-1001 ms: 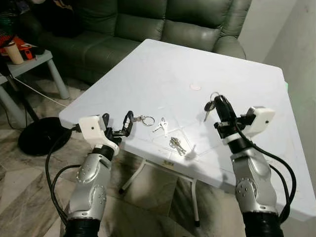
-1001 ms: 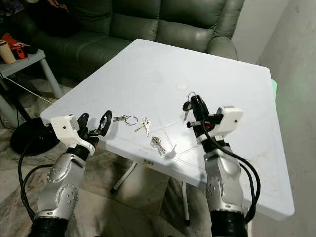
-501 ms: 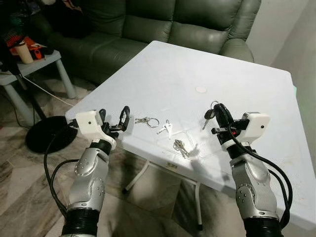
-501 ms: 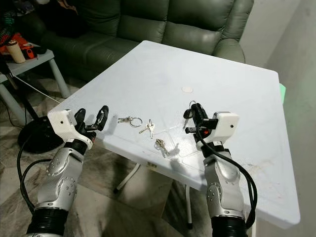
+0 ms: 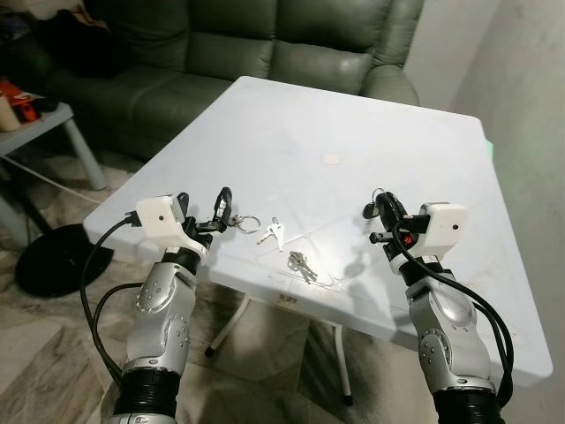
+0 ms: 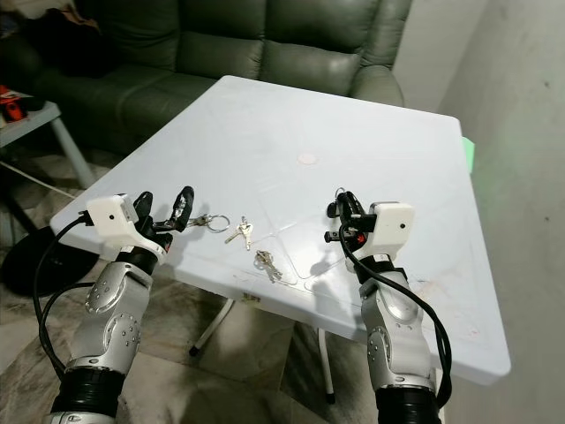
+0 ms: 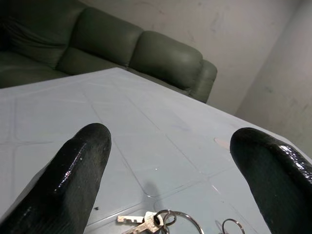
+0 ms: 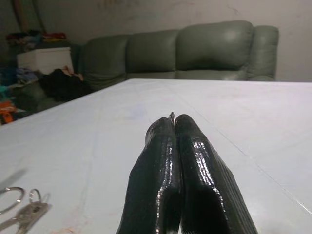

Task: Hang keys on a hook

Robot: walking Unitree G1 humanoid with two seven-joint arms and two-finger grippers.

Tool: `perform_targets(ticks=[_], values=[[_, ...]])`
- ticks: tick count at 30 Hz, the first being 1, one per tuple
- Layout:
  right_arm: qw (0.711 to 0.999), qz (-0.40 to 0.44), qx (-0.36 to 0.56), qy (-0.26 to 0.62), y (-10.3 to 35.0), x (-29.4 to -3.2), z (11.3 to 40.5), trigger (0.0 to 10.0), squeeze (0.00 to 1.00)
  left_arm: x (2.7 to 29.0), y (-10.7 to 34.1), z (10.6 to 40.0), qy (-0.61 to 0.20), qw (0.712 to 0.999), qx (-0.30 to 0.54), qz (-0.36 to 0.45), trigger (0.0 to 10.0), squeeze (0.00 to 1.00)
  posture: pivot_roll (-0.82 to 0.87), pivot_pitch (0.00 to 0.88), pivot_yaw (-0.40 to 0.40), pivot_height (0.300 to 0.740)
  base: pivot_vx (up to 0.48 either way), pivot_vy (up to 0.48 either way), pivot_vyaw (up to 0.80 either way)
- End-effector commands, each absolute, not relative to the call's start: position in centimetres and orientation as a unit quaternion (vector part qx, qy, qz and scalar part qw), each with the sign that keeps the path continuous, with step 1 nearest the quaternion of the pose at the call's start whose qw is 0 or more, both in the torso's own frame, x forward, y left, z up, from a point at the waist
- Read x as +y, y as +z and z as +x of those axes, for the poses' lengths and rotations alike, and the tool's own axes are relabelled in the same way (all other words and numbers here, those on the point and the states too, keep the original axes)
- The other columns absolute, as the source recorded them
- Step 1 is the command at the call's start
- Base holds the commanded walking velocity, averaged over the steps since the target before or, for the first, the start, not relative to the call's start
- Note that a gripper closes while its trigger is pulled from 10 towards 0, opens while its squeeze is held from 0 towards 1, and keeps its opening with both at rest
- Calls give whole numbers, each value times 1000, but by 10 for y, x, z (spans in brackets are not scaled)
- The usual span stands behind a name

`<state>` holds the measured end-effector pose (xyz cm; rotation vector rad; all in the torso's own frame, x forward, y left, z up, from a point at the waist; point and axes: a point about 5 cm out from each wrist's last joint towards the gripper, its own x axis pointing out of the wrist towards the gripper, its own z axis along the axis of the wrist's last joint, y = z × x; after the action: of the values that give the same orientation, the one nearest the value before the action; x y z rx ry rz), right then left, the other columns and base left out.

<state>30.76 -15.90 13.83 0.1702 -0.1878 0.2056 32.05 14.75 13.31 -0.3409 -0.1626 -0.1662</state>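
The right hand (image 5: 381, 212), clenched on a set of keys (image 5: 373, 208), hovers at the white desk's (image 5: 353, 115) four o'clock, the left hand (image 5: 208, 212) released; no hook in sight, so finding one likely comes next.

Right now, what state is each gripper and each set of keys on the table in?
left gripper: open, at the table's near edge, just short of the ringed keys.
right gripper: shut on a key set, raised above the table.
held key set: pinched between the right fingers, off the table.
ringed keys: lying flat, untouched.
middle keys: lying flat.
near keys: lying flat.
table: white, standing upright.
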Motion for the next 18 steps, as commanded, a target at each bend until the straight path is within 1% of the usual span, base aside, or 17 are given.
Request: perform_targets(ticks=[1, 18], values=[[987, 84, -86, 105, 137, -157, 309, 10000, 0, 147, 132, 322, -81, 980, -79, -164, 10000, 0, 17, 0, -59, 702, 0, 0, -781], [988, 81, -74, 111, 131, -154, 305, 10000, 0, 148, 127, 321, -77, 981, -69, -162, 10000, 0, 18, 0, -65, 702, 0, 0, -781]])
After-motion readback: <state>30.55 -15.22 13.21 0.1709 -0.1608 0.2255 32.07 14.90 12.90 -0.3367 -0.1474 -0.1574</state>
